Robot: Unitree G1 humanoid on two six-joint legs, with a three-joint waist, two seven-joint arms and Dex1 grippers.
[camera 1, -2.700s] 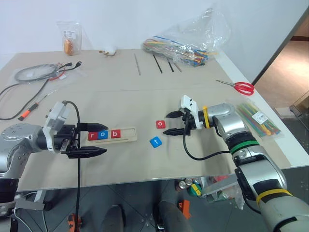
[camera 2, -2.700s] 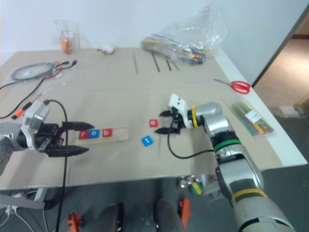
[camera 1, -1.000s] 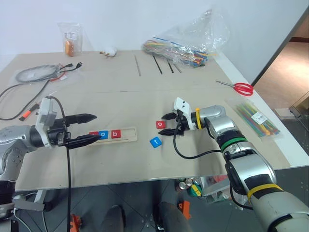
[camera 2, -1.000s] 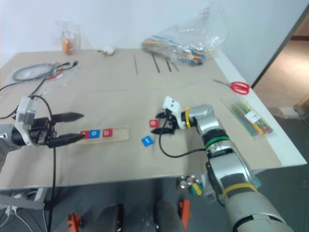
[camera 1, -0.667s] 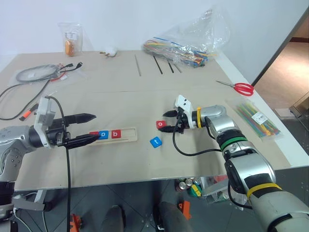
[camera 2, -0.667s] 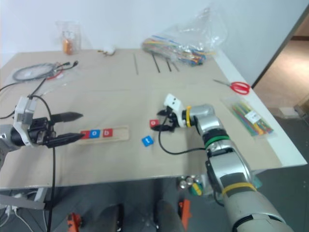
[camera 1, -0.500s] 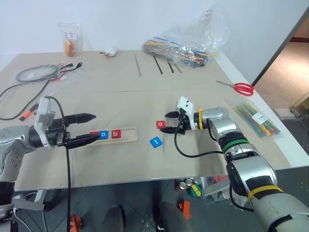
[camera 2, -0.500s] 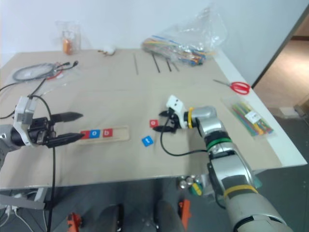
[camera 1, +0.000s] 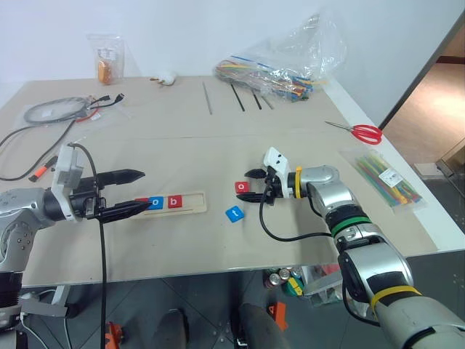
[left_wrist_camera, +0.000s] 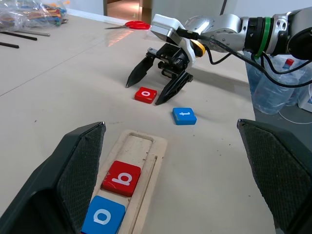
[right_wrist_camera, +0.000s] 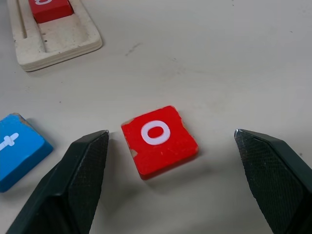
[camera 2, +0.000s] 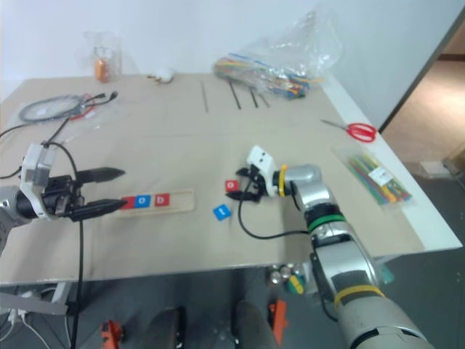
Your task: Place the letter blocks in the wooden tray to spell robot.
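Matte beige table (camera 1: 182, 156); spread right claw (right_wrist_camera: 170, 146) straddles chipped, painted wooden rounded-square red tile (right_wrist_camera: 159, 140).

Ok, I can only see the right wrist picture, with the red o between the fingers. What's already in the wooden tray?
Observer: Three tiles sit in the tray: a red tile at its left end, then a blue o, then a red b.
Operator: Is there room for mine?
Observer: Yes, the groove is bare to the right of the b.
Operator: Where's the other arm?
Observer: The left gripper is open, by the tray's left end.
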